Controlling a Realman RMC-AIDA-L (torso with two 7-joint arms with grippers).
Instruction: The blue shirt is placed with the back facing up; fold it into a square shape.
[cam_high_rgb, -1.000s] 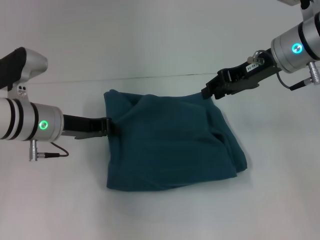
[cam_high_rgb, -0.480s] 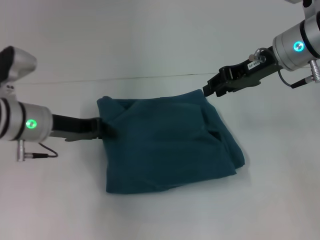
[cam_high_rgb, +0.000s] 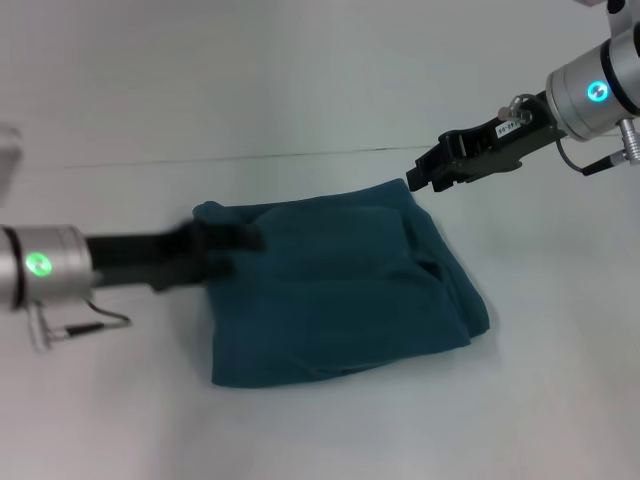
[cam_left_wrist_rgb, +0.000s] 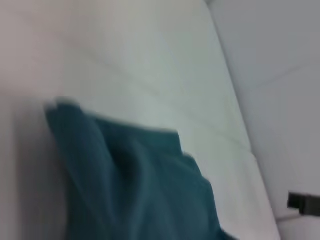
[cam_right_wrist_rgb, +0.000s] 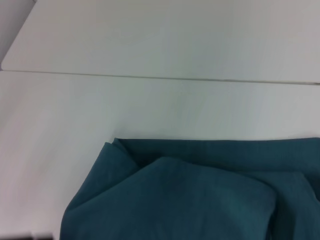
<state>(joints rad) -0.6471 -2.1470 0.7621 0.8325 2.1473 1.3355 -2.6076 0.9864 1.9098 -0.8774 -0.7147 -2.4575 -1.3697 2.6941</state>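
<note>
Both tools meet the folded blue shirt (cam_high_rgb: 335, 295) on the white table (cam_high_rgb: 300, 80): left tool (cam_high_rgb: 235, 240) blurred, grip unreadable; right tool (cam_high_rgb: 418, 178) clear, but its grip likewise unreadable.

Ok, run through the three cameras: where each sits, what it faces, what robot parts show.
Head view: on the robot's head, looking forward and down at the blue shirt on the white table; both arms show, left claw over the shirt's left edge, right claw at its far right corner.
Left wrist view: on the left arm, facing shirt and table; a dark part at the edge, unclear whose.
Right wrist view: on the right arm, facing the shirt; a blurred dark robot part at the bottom left edge.
All three share the shirt.
</note>
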